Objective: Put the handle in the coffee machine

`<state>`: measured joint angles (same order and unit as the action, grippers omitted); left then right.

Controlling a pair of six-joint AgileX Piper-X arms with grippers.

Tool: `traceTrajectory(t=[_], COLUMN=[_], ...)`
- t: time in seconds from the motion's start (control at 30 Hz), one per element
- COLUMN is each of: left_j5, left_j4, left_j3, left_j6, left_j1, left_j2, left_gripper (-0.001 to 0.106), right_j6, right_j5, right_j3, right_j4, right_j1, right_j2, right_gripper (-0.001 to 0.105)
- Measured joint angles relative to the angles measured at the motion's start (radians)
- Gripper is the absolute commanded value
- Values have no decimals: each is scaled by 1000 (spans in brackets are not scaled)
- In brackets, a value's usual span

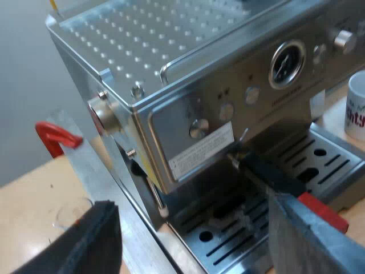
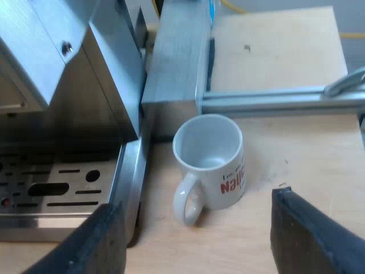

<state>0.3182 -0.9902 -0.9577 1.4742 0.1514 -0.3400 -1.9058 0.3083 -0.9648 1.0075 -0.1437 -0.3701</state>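
Though beside the handle (image 1: 268,174) — seemingly locked in the espresso machine (image 1: 188,74) — holds left gripper (image 1: 191,211) jaws apart, right gripper's (image 2: 195,201) too, over mug (image 2: 208,145).

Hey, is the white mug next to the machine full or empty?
Empty: the mug stands upright beside the espresso machine, and its white inside shows bare to the bottom.

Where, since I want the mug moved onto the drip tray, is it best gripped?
I'd take the mug by its rim from above, away from its loop handle: it stands upright with its mouth open and empty, so one finger can go inside. The open right gripper hovers near it.
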Motion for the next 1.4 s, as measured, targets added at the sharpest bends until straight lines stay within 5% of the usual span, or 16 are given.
traceTrajectory(t=[0.6, 0.77, 1.4], left_j5=[-70, -72, -83], left_j4=[-20, -123, -228], left_j3=[2, 4, 6], left_j6=[0, 0, -76], left_j1=[0, 0, -5], left_j2=[206, 269, 355], left_gripper=[58, 58, 58], right_j6=[0, 6, 21], right_j5=[0, 0, 9], right_j3=[0, 0, -3], right_j4=[128, 156, 252], right_j1=[0, 0, 0], right_j2=[271, 373, 379], right_gripper=[57, 57, 57])
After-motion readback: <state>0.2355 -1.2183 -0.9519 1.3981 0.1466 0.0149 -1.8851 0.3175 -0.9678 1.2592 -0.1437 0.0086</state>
